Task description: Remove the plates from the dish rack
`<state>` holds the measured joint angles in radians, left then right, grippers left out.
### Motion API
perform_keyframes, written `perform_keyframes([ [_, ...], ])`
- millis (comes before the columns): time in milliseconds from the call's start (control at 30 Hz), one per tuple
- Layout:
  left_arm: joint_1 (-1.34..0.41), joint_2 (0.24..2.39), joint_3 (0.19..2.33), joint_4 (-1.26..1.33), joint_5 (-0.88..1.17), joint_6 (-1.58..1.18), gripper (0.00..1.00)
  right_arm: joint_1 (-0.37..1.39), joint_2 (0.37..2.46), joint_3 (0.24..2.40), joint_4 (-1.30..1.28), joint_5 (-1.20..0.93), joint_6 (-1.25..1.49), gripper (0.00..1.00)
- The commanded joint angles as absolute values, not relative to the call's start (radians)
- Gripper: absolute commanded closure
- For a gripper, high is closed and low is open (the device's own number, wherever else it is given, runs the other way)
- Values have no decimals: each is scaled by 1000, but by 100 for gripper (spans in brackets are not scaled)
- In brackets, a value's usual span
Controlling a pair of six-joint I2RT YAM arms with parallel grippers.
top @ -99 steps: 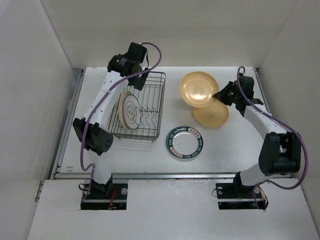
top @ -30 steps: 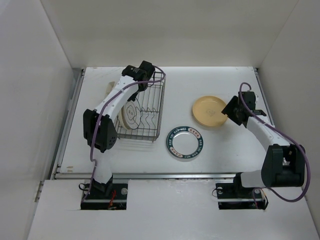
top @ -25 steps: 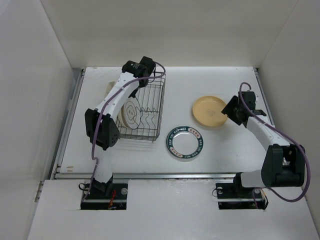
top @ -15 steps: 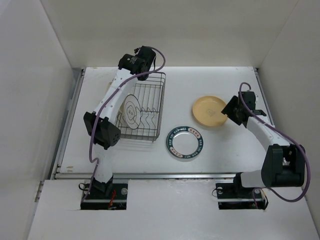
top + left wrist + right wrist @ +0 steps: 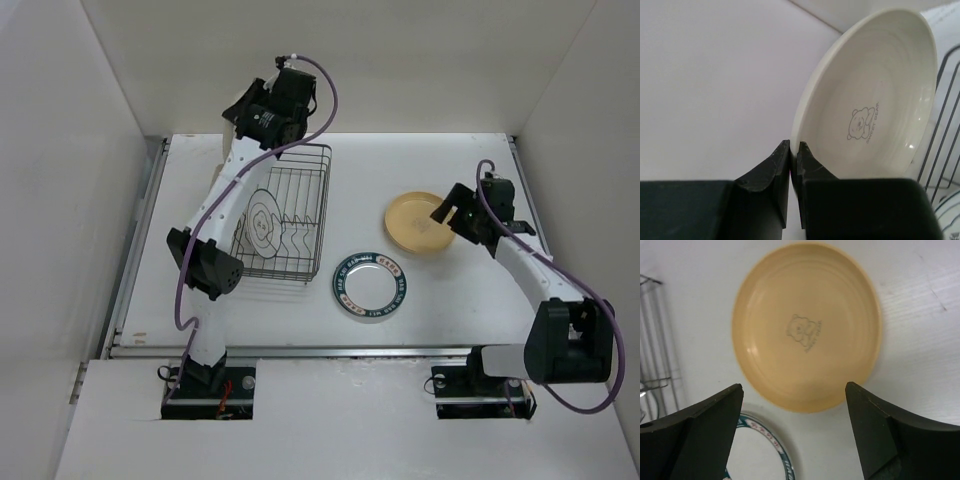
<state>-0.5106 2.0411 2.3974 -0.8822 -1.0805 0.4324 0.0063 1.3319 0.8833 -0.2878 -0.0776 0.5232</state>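
My left gripper [image 5: 793, 145] is shut on the rim of a cream plate [image 5: 875, 100] with a small bear motif, held on edge in the air. From above, that gripper [image 5: 243, 108] is raised over the back left corner of the dish rack [image 5: 300, 205]. A white plate with grey rings [image 5: 262, 222] stands in the rack. A tan plate [image 5: 418, 222] lies flat on the table to the right. My right gripper [image 5: 447, 212] hangs open just above its near edge [image 5: 805, 325], with nothing between the fingers [image 5: 794, 387].
A white plate with a dark teal rim [image 5: 369, 285] lies flat between the rack and the tan plate, also low in the right wrist view [image 5: 757, 450]. White walls enclose the table on the left, back and right.
My left arm has lifted the cream plate up out of the rack toward the back wall. My right gripper has opened wider and drawn slightly off the tan plate.
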Motion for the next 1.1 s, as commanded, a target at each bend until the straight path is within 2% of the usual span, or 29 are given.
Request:
perform_keyframes([
  [0, -517, 2002, 2462, -620, -1171, 566, 100, 21, 1237, 925, -126, -213, 480, 8],
  [33, -528, 2002, 2473, -608, -1160, 546, 100, 21, 1212, 925, -108, -230, 480, 8],
  [67, -528, 2002, 2505, -617, -1141, 516, 100, 31, 1201, 925, -89, -247, 480, 0],
  [167, -537, 2002, 2578, -716, -993, 345, 100, 31, 1187, 925, -6, -336, 503, 0],
  [200, -546, 2002, 2598, -760, -835, 295, 100, 31, 1187, 925, 18, -368, 503, 0],
  [300, -546, 2002, 2644, -914, -562, 117, 100, 31, 1216, 934, 115, -509, 538, 0],
  [333, -546, 2002, 2645, -942, -376, 86, 100, 31, 1227, 934, 161, -538, 551, 0],
  [367, -546, 2002, 2645, -984, -289, 54, 100, 44, 1238, 934, 179, -573, 563, 0],
  [467, -546, 2002, 2585, -1011, 16, -14, 100, 80, 1278, 956, 192, -583, 584, 3],
  [567, -546, 2002, 2498, -1022, 144, -38, 100, 107, 1290, 965, 204, -595, 584, 3],
  [767, -546, 2002, 2450, -1043, 242, -48, 100, 170, 1322, 942, 210, -532, 584, 4],
  [900, -555, 2002, 2441, -1066, 328, -38, 100, 179, 1388, 930, 219, -509, 607, 11],
  [1000, -555, 2002, 2441, -1087, 371, -38, 100, 190, 1424, 930, 229, -547, 620, 36],
  [1033, -555, 2002, 2441, -1088, 380, -28, 100, 190, 1436, 930, 238, -548, 629, 57],
  [1067, -555, 2002, 2430, -1098, 380, -28, 100, 190, 1436, 930, 247, -558, 629, 69],
])
